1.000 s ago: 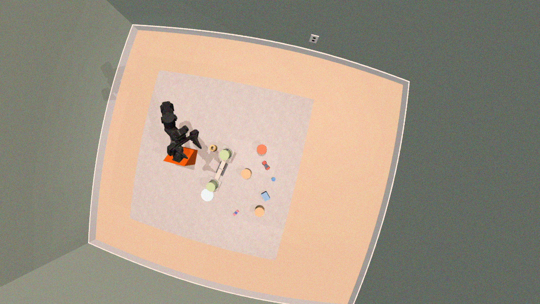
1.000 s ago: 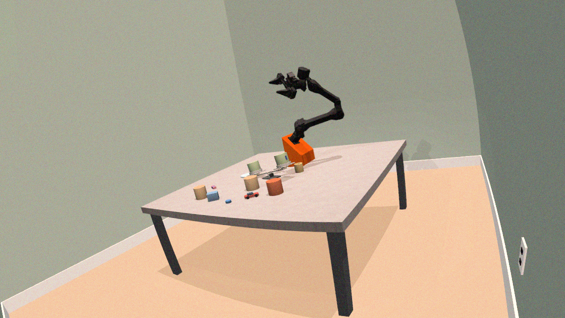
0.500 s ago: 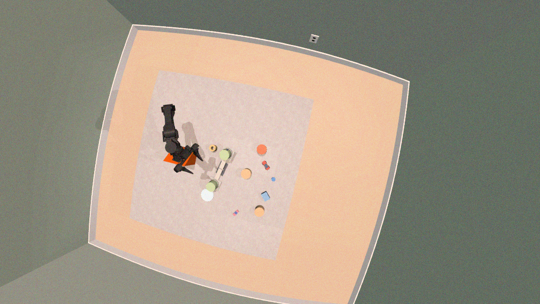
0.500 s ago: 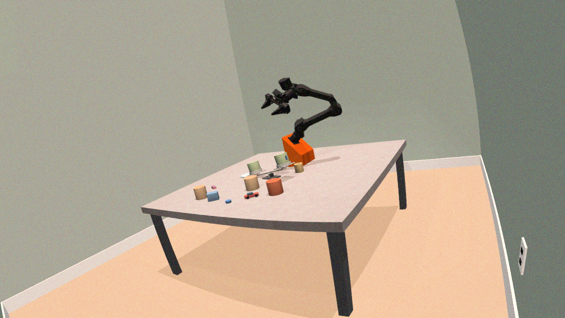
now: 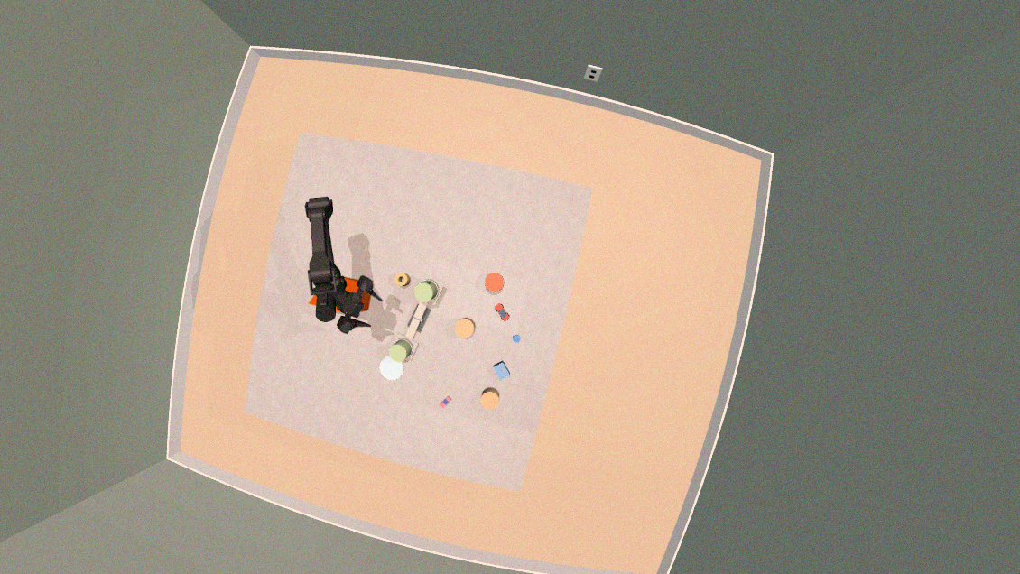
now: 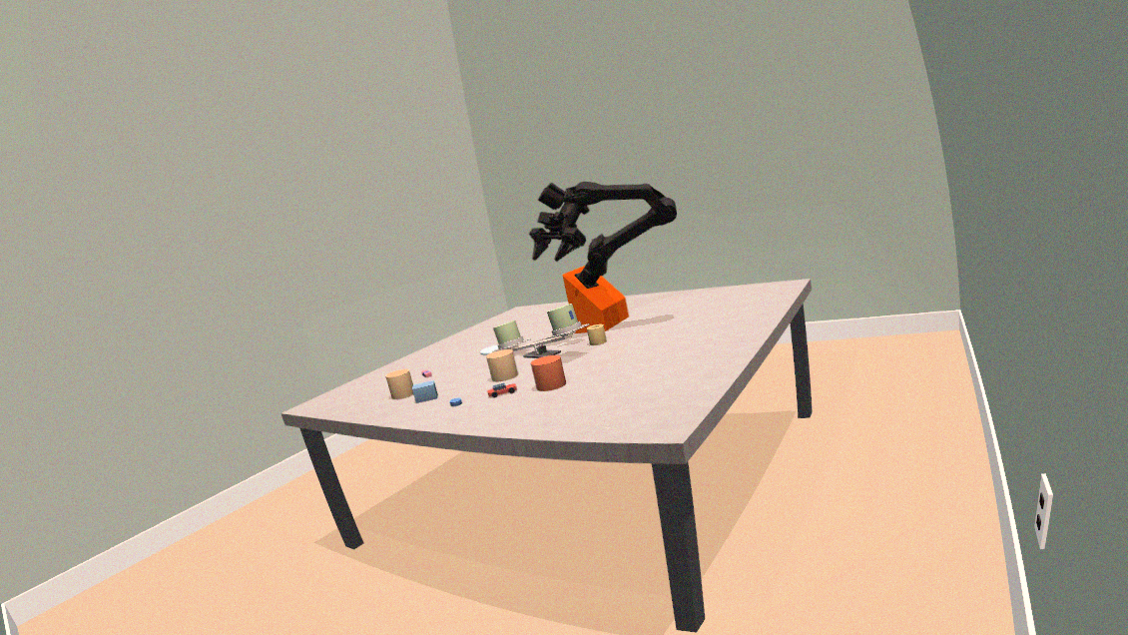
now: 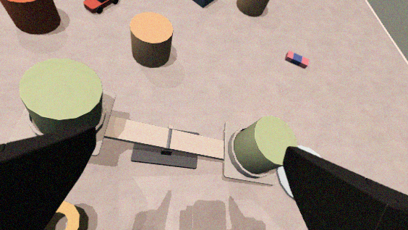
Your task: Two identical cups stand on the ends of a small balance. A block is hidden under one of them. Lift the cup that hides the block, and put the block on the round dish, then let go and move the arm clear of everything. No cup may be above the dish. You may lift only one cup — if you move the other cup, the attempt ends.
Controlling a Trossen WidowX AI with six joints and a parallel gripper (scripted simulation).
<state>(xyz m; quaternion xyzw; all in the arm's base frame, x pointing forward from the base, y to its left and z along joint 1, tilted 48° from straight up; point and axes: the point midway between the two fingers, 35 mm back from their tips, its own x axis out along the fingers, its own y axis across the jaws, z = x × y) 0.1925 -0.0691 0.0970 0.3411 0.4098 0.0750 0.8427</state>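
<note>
Two green cups stand on the end plates of a small balance (image 5: pixel 416 319) (image 6: pixel 540 344) (image 7: pixel 145 132). One cup (image 5: pixel 423 291) (image 6: pixel 560 317) (image 7: pixel 59 90) is at the end nearer the arm's base. The other cup (image 5: pixel 401 349) (image 6: pixel 505 331) (image 7: pixel 265 142) is at the end beside the white round dish (image 5: pixel 391 368) (image 6: pixel 488 350) (image 7: pixel 283 179) and looks tilted in the wrist view. A blue block shows. My gripper (image 5: pixel 369 308) (image 6: pixel 552 248) (image 7: pixel 193 145) is open and empty. It hangs high above the table, on the base side of the balance, pointing down at it.
Beyond the balance stand two orange cylinders (image 5: pixel 464 328) (image 5: pixel 489 398) (image 7: pixel 151 37) and a red cylinder (image 5: pixel 494 282) (image 6: pixel 547 371). A red toy car (image 5: pixel 501 311), a blue block (image 5: pixel 501 370), a small blue disc (image 5: pixel 515 338), a pink-and-blue piece (image 5: pixel 445 401) (image 7: pixel 297 59) and a yellow ring (image 5: pixel 400 279) (image 7: pixel 69 217) lie around.
</note>
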